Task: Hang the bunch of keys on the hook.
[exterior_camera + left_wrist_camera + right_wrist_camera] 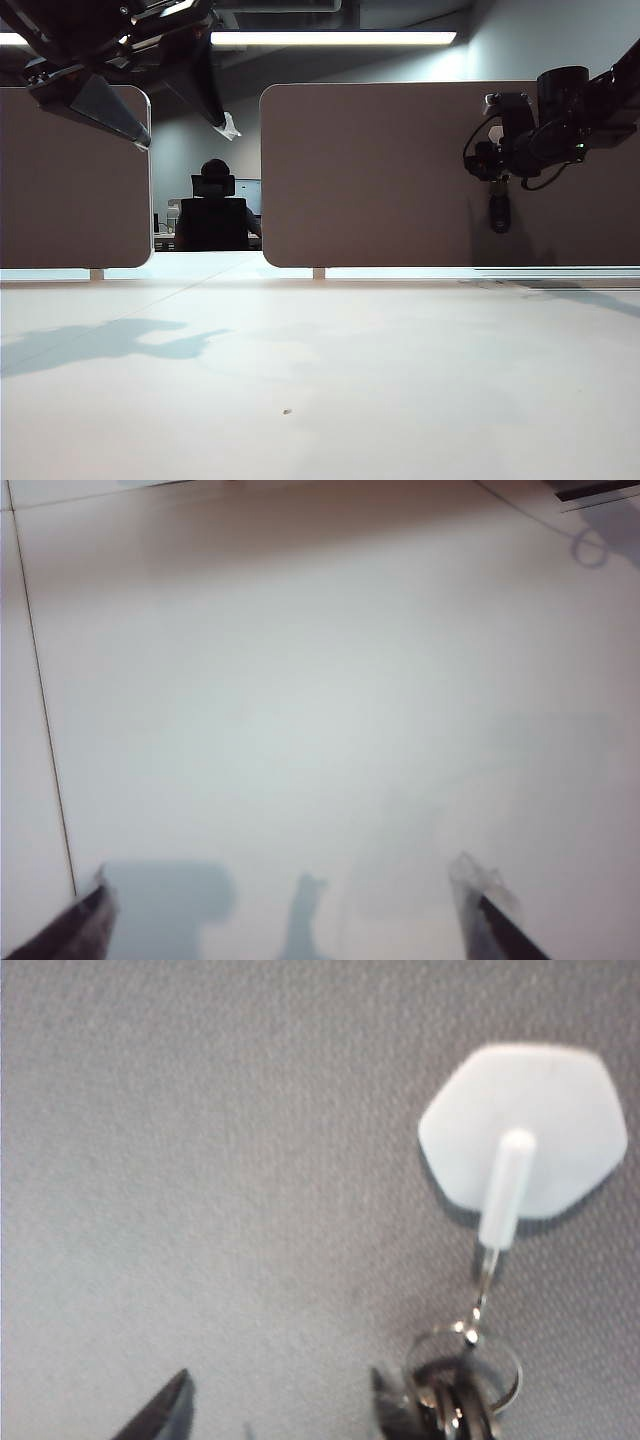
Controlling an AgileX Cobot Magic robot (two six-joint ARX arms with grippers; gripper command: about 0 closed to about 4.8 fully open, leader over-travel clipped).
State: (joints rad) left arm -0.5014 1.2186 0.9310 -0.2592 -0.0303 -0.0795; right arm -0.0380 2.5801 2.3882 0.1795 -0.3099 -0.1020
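Keys on silver rings, with their dark fob dangling below, hang from the small white hexagonal hook on the grey fabric partition. The right claw sits just beside the rings, its 2 fingers parted and pinching nothing, so the hanging looks done; only withdrawal seems left. The left claw is spread wide and empty over the pale table. No containers appear.

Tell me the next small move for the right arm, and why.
Probably draw the right gripper straight back from the panel. Its jaws stand apart, and the bunch of keys already hangs by its ring from the hook. The left gripper is open over the bare table.
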